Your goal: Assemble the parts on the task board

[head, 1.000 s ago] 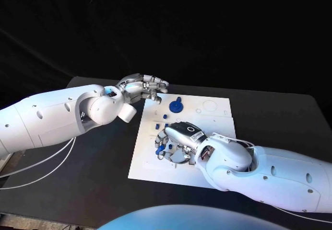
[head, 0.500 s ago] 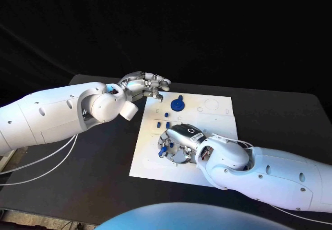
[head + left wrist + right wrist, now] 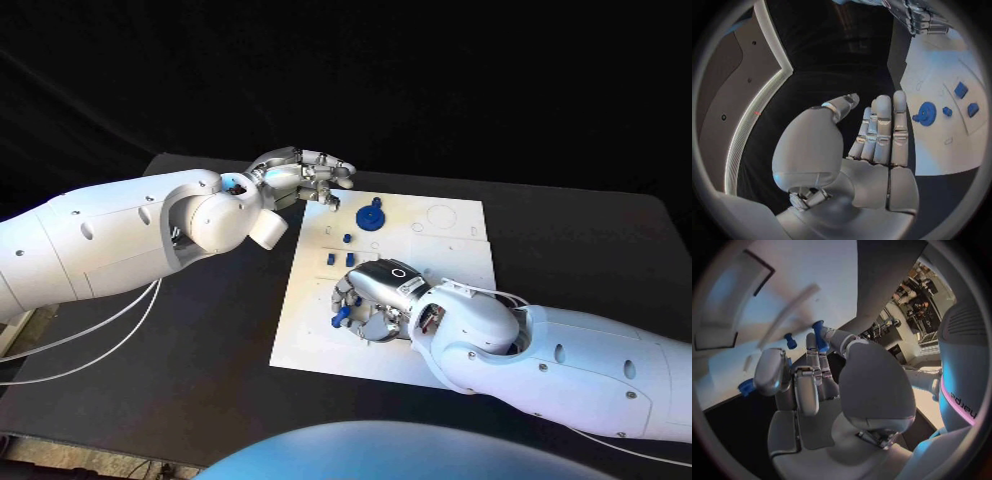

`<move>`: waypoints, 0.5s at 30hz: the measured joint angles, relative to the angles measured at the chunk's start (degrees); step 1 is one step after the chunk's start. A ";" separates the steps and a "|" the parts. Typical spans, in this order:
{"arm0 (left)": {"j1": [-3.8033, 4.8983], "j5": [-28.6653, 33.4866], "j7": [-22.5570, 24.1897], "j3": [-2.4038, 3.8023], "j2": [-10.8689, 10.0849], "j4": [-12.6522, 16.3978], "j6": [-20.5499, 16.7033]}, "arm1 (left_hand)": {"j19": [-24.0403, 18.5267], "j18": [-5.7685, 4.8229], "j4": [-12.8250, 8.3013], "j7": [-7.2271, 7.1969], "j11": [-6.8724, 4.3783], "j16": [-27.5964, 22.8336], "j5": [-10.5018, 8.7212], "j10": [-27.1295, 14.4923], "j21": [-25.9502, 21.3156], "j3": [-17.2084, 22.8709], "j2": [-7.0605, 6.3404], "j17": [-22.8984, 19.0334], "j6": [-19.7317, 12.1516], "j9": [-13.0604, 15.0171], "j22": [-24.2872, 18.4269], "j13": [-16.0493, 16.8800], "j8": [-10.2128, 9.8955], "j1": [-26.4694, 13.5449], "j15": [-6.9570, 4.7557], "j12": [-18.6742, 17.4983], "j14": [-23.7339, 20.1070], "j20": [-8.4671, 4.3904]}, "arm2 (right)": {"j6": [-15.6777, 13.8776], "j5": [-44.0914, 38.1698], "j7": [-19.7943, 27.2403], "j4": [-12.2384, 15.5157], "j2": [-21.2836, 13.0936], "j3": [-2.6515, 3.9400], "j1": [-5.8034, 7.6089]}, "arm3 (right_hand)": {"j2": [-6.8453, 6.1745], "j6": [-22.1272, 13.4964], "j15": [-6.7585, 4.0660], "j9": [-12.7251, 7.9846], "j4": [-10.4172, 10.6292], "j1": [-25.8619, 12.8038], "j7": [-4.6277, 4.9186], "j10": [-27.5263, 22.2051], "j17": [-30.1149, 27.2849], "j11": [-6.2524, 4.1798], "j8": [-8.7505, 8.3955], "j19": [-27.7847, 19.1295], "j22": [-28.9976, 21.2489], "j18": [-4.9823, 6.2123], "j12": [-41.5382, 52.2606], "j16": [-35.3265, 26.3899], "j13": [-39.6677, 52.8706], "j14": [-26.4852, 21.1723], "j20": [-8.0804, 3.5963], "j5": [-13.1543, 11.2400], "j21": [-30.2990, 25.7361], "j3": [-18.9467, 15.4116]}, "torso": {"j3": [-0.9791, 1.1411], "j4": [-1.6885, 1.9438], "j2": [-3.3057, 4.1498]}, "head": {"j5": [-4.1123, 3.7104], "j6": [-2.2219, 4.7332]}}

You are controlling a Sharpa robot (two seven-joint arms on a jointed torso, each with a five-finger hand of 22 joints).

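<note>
Curling my right hand down over the task board, I have its fingers bent inward around a small blue part near the middle of the frame, on the lower left portion of the white plate. In my right wrist view the fingers are drawn in close, with blue pieces sticking out between and beside them; I hold at least one, though I cannot tell exactly how it is pinched.

My left hand hangs above the upper left corner of the board, at upper centre-left of the frame. Its fingers are loosely curled and apart, and my left wrist view shows the palm bare, holding nothing.

On the board's upper part lies a blue gear-shaped part, just right of my left hand. Below it, between my two hands, sit a few small blue parts in a loose cluster on the white surface.
</note>
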 measured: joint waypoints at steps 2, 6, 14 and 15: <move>0.00 0.00 0.00 0.00 0.00 0.00 0.00 | 0.00 0.00 0.00 0.00 0.00 0.00 0.00 0.00 0.00 0.00 0.00 0.00 0.00 0.00 0.00 0.00 0.00 0.00 0.00 0.00 0.00 0.00 | 0.17 -0.05 -0.03 0.00 0.01 0.00 0.00 | 0.00 -0.01 0.00 0.00 0.00 0.00 0.01 0.00 0.00 0.00 0.03 0.00 0.00 0.00 0.00 0.00 0.02 0.00 0.00 0.00 0.00 0.00 | -0.01 0.01 0.00 | 0.00 -0.02; 0.00 0.00 -0.01 0.00 0.00 -0.04 0.00 | 0.00 0.00 0.00 0.00 0.00 0.00 0.00 0.00 0.00 0.00 0.00 0.00 0.00 0.00 0.00 0.00 0.00 0.00 0.00 0.00 0.00 0.00 | 0.43 -0.17 -0.08 0.00 0.02 0.03 0.03 | 0.00 -0.05 0.00 -0.02 0.00 0.00 0.04 0.00 -0.01 0.00 0.21 0.00 0.00 0.00 -0.01 0.00 0.05 0.00 0.00 0.07 0.00 -0.01 | -0.01 0.01 0.00 | 0.00 -0.08; 0.00 0.01 -0.05 0.00 0.02 -0.12 0.04 | 0.22 0.00 0.00 0.00 0.00 0.00 0.00 0.00 0.00 0.00 0.00 0.01 0.00 0.06 -0.06 -0.05 0.36 0.00 0.00 0.23 0.00 0.22 | 0.70 -0.72 -0.31 0.06 0.17 0.04 0.05 | -0.32 -0.45 0.00 0.03 -0.01 -0.32 0.42 -0.22 -0.01 0.22 0.18 0.00 -0.01 0.00 -0.37 0.00 0.18 0.00 0.00 0.17 -0.75 -0.02 | -0.04 0.01 0.00 | 0.03 -0.15; 0.00 0.01 -0.05 0.00 0.02 -0.12 0.04 | 0.22 0.00 0.00 0.00 0.00 0.00 0.00 0.00 0.00 0.00 0.00 0.00 0.00 0.05 -0.06 -0.05 0.36 0.00 0.00 0.23 0.00 0.22 | 0.77 -0.82 -0.34 0.06 0.24 0.04 0.05 | -0.69 -1.08 0.00 0.23 -0.01 -0.69 0.70 -0.63 -0.01 0.64 -0.17 -0.02 -0.01 0.00 -0.75 0.00 0.23 0.00 0.02 0.30 -0.98 -0.02 | -0.04 0.01 0.00 | 0.03 -0.15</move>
